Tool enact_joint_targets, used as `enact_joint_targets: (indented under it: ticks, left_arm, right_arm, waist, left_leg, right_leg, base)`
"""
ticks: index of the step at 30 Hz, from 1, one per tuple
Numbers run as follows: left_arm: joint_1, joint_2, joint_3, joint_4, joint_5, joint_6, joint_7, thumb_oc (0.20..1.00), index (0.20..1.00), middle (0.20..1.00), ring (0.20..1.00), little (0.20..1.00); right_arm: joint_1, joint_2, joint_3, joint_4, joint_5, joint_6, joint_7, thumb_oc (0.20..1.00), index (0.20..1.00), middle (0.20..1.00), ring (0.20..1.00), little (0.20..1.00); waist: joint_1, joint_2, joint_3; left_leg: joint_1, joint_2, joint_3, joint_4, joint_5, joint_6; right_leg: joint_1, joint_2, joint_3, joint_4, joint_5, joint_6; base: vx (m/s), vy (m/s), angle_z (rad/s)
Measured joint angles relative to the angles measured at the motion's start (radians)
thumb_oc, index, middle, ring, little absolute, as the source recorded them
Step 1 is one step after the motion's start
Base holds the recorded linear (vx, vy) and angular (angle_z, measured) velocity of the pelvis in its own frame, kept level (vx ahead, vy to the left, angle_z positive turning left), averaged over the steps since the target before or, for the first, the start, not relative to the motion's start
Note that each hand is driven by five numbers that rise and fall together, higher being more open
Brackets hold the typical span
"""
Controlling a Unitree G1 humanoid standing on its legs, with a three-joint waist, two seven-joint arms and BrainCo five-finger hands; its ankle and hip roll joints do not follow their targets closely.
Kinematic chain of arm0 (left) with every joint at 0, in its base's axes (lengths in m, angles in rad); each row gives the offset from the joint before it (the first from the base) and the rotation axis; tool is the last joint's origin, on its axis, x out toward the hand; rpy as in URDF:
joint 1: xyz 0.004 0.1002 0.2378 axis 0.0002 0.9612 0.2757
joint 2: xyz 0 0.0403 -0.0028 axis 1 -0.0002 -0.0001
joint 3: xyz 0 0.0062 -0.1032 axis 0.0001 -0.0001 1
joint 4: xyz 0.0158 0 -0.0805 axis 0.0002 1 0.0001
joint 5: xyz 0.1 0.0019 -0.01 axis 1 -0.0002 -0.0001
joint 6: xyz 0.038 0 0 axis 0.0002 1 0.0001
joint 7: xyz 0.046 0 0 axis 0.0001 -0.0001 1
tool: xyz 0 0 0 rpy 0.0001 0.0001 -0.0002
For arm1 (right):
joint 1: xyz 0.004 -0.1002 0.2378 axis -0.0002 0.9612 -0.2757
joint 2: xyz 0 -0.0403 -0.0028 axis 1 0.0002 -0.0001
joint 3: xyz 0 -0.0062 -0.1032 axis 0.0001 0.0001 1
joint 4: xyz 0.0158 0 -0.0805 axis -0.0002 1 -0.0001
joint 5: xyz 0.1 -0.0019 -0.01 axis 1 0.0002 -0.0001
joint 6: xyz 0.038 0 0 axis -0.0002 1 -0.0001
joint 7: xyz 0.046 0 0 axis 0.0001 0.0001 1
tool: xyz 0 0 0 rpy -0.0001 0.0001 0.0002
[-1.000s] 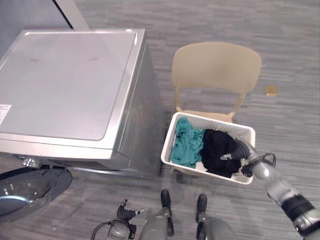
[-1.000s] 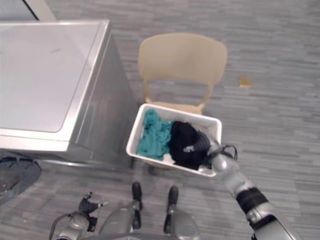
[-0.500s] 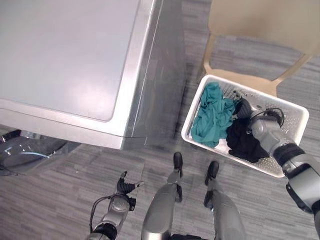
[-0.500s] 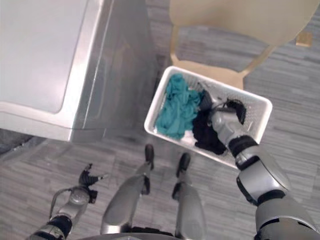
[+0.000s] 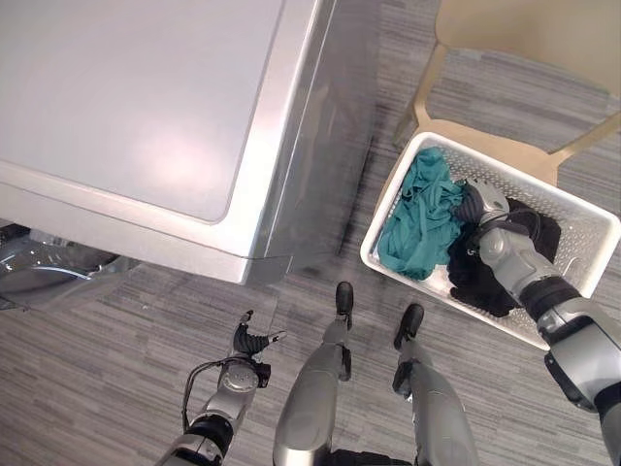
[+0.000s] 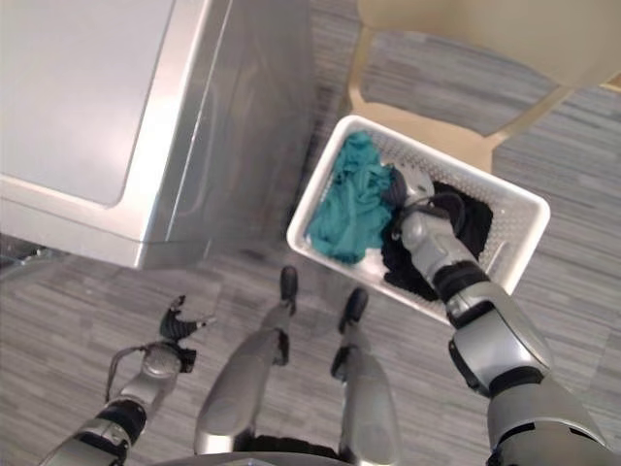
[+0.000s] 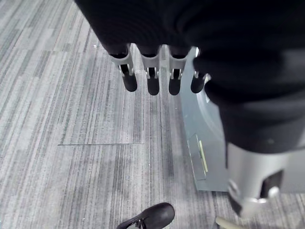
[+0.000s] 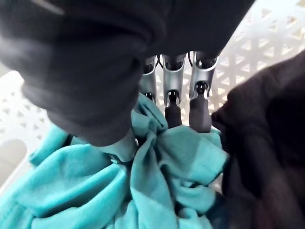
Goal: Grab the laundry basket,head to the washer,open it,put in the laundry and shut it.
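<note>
White perforated plastic, rectangular, that's the laundry basket (image 5: 582, 218), sitting on the seat of a tan chair just to the right of the silver-grey metal washer (image 5: 146, 107). A narrow strip of carpet shows between the basket's left rim and the washer's smooth side panel. Just behind the basket rises the tan moulded chair's backrest.

Inside the basket, a crumpled teal cloth (image 5: 417, 218) fills the half nearer the washer, and a bunched black garment (image 5: 485, 277) lies against it on the far half. The right hand (image 5: 477, 206) is down in the basket between the two, its fingers (image 8: 200, 112) and thumb curled into a gathered fold of the soft teal fabric.

The left hand (image 5: 250, 342) hangs low in front of the washer, over open carpet, fingers (image 7: 151, 81) loosely straight and holding nothing. The washer's round door (image 5: 44, 272) pokes out at its front lower-left corner.
</note>
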Motion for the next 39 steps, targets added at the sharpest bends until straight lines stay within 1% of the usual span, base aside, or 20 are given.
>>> enact_joint_targets:
  ticks: [2, 3, 5, 7, 9, 14, 15, 19, 21, 24, 25, 28, 30, 31, 32, 35, 36, 37, 38, 39]
  left_arm:
    - [0.014, 0.000, 0.010, -0.030, 0.000, 0.015, -0.002, 1.000, 1.000, 1.000, 1.000, 1.000]
    - [0.048, 0.003, 0.024, -0.039, 0.000, 0.020, -0.003, 1.000, 1.000, 1.000, 1.000, 1.000]
    - [0.070, 0.005, 0.049, -0.033, 0.000, 0.035, -0.016, 1.000, 1.000, 1.000, 1.000, 1.000]
    - [0.069, 0.005, 0.051, -0.031, 0.001, 0.040, -0.024, 1.000, 1.000, 1.000, 1.000, 1.000]
    - [0.093, 0.004, 0.076, -0.038, 0.001, 0.044, -0.037, 1.000, 1.000, 1.000, 1.000, 1.000]
    - [0.247, 0.004, 0.151, -0.057, 0.008, 0.078, -0.045, 1.000, 1.000, 1.000, 1.000, 1.000]
    - [0.277, -0.004, 0.163, -0.099, 0.008, 0.082, -0.049, 1.000, 1.000, 1.000, 1.000, 1.000]
    - [0.305, -0.012, 0.160, -0.166, 0.006, 0.082, -0.067, 1.000, 1.000, 1.000, 1.000, 1.000]
    - [0.299, -0.018, 0.161, -0.193, -0.001, 0.080, -0.078, 1.000, 1.000, 1.000, 1.000, 1.000]
    - [0.285, -0.018, 0.153, -0.208, -0.001, 0.078, -0.080, 1.000, 1.000, 1.000, 1.000, 1.000]
    - [0.264, -0.014, 0.144, -0.302, -0.004, 0.087, -0.081, 1.000, 1.000, 1.000, 1.000, 1.000]
    - [0.258, 0.010, 0.119, -0.377, -0.031, 0.074, -0.083, 1.000, 1.000, 1.000, 1.000, 1.000]
    - [0.281, 0.039, 0.105, -0.458, -0.034, 0.071, -0.084, 1.000, 1.000, 1.000, 1.000, 1.000]
    - [0.297, 0.049, 0.104, -0.499, -0.037, 0.070, -0.085, 1.000, 1.000, 1.000, 1.000, 1.000]
    - [0.302, 0.046, 0.096, -0.508, -0.039, 0.066, -0.086, 1.000, 1.000, 1.000, 1.000, 1.000]
    - [0.331, 0.047, 0.069, -0.564, -0.039, 0.054, -0.089, 1.000, 1.000, 1.000, 1.000, 1.000]
    - [0.319, 0.043, 0.053, -0.571, -0.039, 0.050, -0.091, 1.000, 1.000, 1.000, 1.000, 1.000]
    - [0.300, 0.044, 0.031, -0.579, -0.038, 0.051, -0.104, 1.000, 1.000, 1.000, 1.000, 1.000]
    - [0.274, 0.044, 0.019, -0.581, -0.038, 0.051, -0.116, 1.000, 1.000, 1.000, 1.000, 1.000]
    - [0.267, 0.044, 0.016, -0.581, -0.038, 0.050, -0.117, 1.000, 1.000, 1.000, 1.000, 1.000]
  right_arm:
    - [0.128, 0.002, -0.133, -0.192, 0.073, -0.011, -0.003, 0.200, 0.200, 0.200, 0.200, 0.200]
    - [0.234, 0.061, -0.234, -0.249, 0.152, -0.041, -0.015, 0.200, 0.200, 0.200, 0.200, 0.200]
    - [0.325, 0.128, -0.296, -0.281, 0.273, -0.050, -0.013, 0.200, 0.200, 0.200, 0.200, 0.200]
    - [0.363, 0.140, -0.300, -0.297, 0.334, -0.059, -0.003, 0.200, 0.200, 0.200, 0.200, 0.200]
    - [0.450, 0.175, -0.329, -0.374, 0.379, -0.082, 0.012, 0.200, 0.200, 0.200, 0.200, 0.200]
    - [0.711, 0.208, -0.371, -0.557, 0.514, -0.104, 0.102, 0.200, 0.200, 0.200, 0.200, 0.200]
    - [0.738, 0.239, -0.414, -0.593, 0.586, -0.110, 0.119, 0.200, 0.200, 0.200, 0.200, 0.200]
    - [0.749, 0.270, -0.407, -0.657, 0.713, -0.128, 0.147, 0.200, 0.200, 0.200, 0.200, 0.200]
    - [0.744, 0.306, -0.401, -0.710, 0.793, -0.148, 0.172, 0.200, 0.200, 0.200, 0.200, 0.200]
    - [0.741, 0.317, -0.385, -0.740, 0.826, -0.186, 0.187, 0.200, 0.200, 0.200, 0.200, 0.200]
    - [0.764, 0.309, -0.398, -0.783, 0.852, -0.194, 0.187, 0.200, 0.200, 0.200, 0.200, 0.200]
    - [0.765, 0.306, -0.415, -0.801, 0.864, -0.200, 0.191, 0.200, 0.200, 0.200, 0.200, 0.200]
    - [0.750, 0.318, -0.410, -0.835, 0.865, -0.209, 0.197, 0.200, 0.200, 0.200, 0.200, 0.200]
    - [0.732, 0.322, -0.402, -0.852, 0.867, -0.216, 0.206, 0.200, 0.200, 0.200, 0.200, 0.200]
    - [0.714, 0.323, -0.392, -0.853, 0.894, -0.225, 0.208, 0.200, 0.200, 0.200, 0.200, 0.200]
    - [0.705, 0.322, -0.361, -0.868, 0.942, -0.244, 0.207, 0.200, 0.200, 0.200, 0.200, 0.200]
    - [0.702, 0.314, -0.361, -0.874, 0.943, -0.252, 0.206, 0.200, 0.200, 0.200, 0.200, 0.200]
    - [0.693, 0.300, -0.353, -0.884, 0.944, -0.254, 0.205, 0.200, 0.200, 0.200, 0.200, 0.200]
    - [0.693, 0.288, -0.345, -0.900, 0.944, -0.254, 0.205, 0.200, 0.200, 0.200, 0.200, 0.200]
    - [0.693, 0.283, -0.341, -0.904, 0.944, -0.254, 0.205, 0.200, 0.200, 0.200, 0.200, 0.200]
  waist:
    - [-0.002, -0.020, -0.004]
    - [-0.002, -0.059, -0.037]
    - [-0.016, -0.098, -0.075]
    - [-0.031, -0.109, -0.085]
    - [-0.033, -0.108, -0.103]
    - [-0.069, -0.084, -0.261]
    - [-0.080, -0.080, -0.266]
    - [-0.083, -0.081, -0.269]
    - [-0.092, -0.086, -0.272]
    - [-0.106, -0.091, -0.274]
    - [-0.114, -0.067, -0.262]
    - [-0.077, -0.075, -0.268]
    - [-0.039, -0.082, -0.277]
    - [-0.027, -0.080, -0.278]
    - [-0.010, -0.051, -0.280]
    - [0.002, -0.007, -0.297]
    - [0.006, 0.000, -0.295]
    - [0.005, -0.002, -0.291]
    - [-0.001, -0.023, -0.280]
    - [-0.006, -0.031, -0.276]
  left_leg:
    - [0.041, 0.002, 0.002, -0.001, 0.000, -0.002]
    - [0.068, 0.003, 0.010, -0.009, -0.007, -0.011]
    - [0.088, 0.003, 0.012, -0.013, -0.010, -0.014]
    - [0.111, 0.001, 0.016, -0.025, -0.018, -0.025]
    - [0.148, -0.002, 0.017, -0.044, -0.020, -0.027]
    - [0.249, -0.016, 0.039, -0.057, -0.065, -0.021]
    - [0.271, -0.019, 0.041, -0.053, -0.063, -0.018]
    - [0.312, -0.018, 0.069, -0.053, -0.068, -0.011]
    - [0.320, -0.011, 0.107, -0.053, -0.071, -0.012]
    - [0.313, -0.001, 0.123, -0.053, -0.070, -0.009]
    - [0.270, 0.024, 0.077, -0.033, -0.045, 0.028]
    - [0.250, 0.026, 0.014, -0.014, -0.030, 0.023]
    - [0.225, 0.024, -0.011, -0.011, -0.015, -0.001]
    - [0.210, 0.027, -0.022, -0.015, 0.001, -0.017]
    - [0.199, 0.055, -0.033, -0.022, 0.017, -0.035]
    - [0.136, 0.109, -0.106, -0.024, 0.044, -0.088]
    - [0.113, 0.126, -0.112, -0.026, 0.027, -0.106]
    - [0.080, 0.129, -0.105, -0.042, -0.062, -0.133]
    - [0.069, 0.110, -0.075, -0.039, -0.095, -0.127]
    - [0.068, 0.102, -0.069, -0.030, -0.090, -0.121]
  right_leg:
    - [0.041, 0.002, 0.001, -0.002, 0.000, 0.000]
    - [0.066, 0.004, 0.009, -0.014, -0.002, 0.002]
    - [0.090, 0.006, 0.013, -0.028, 0.000, 0.002]
    - [0.108, 0.005, 0.020, -0.036, -0.002, 0.007]
    - [0.144, 0.005, 0.023, -0.053, 0.001, 0.007]
    - [0.262, -0.004, 0.032, -0.114, 0.005, 0.016]
    - [0.285, -0.005, 0.033, -0.119, 0.006, 0.016]
    - [0.308, -0.004, 0.063, -0.119, 0.006, 0.017]
    - [0.290, -0.001, 0.106, -0.101, 0.013, 0.025]
    - [0.249, 0.000, 0.113, -0.041, 0.007, 0.033]
    - [0.183, 0.015, 0.178, 0.147, -0.093, 0.035]
    - [0.204, -0.004, 0.214, 0.284, -0.192, 0.065]
    - [0.230, -0.001, 0.224, 0.243, -0.238, 0.052]
    - [0.241, 0.008, 0.223, 0.193, -0.261, 0.027]
    - [0.246, 0.043, 0.217, 0.156, -0.250, 0.032]
    - [0.236, 0.134, 0.192, 0.127, -0.214, -0.020]
    - [0.213, 0.149, 0.166, 0.138, -0.207, -0.047]
    - [0.184, 0.133, 0.109, 0.144, -0.179, -0.091]
    - [0.173, 0.098, 0.075, 0.126, -0.169, -0.103]
    - [0.171, 0.087, 0.074, 0.123, -0.167, -0.102]
  base:
    - [0.03, 0.002, -0.04]
    - [0.05, 0.008, -0.16]
    - [0.07, 0.014, -0.07]
    - [0.07, 0.018, -0.02]
    - [0.08, 0.023, -0.03]
    - [0.13, 0.077, -0.08]
    - [0.07, 0.091, -0.12]
    - [-0.02, 0.064, -0.27]
    - [-0.12, 0.030, -0.53]
    - [-0.34, -0.142, -0.05]
    - [-0.13, -0.159, 0.80]
    - [-0.13, -0.203, 0.72]
    - [-0.19, -0.254, 0.40]
    - [-0.24, -0.265, 0.21]
    - [-0.26, -0.276, 0.13]
    - [-0.31, -0.161, 0.50]
    - [-0.31, -0.070, 1.03]
    - [-0.28, -0.039, 1.13]
    - [-0.23, -0.024, 0.98]
    - [-0.20, -0.008, 0.81]
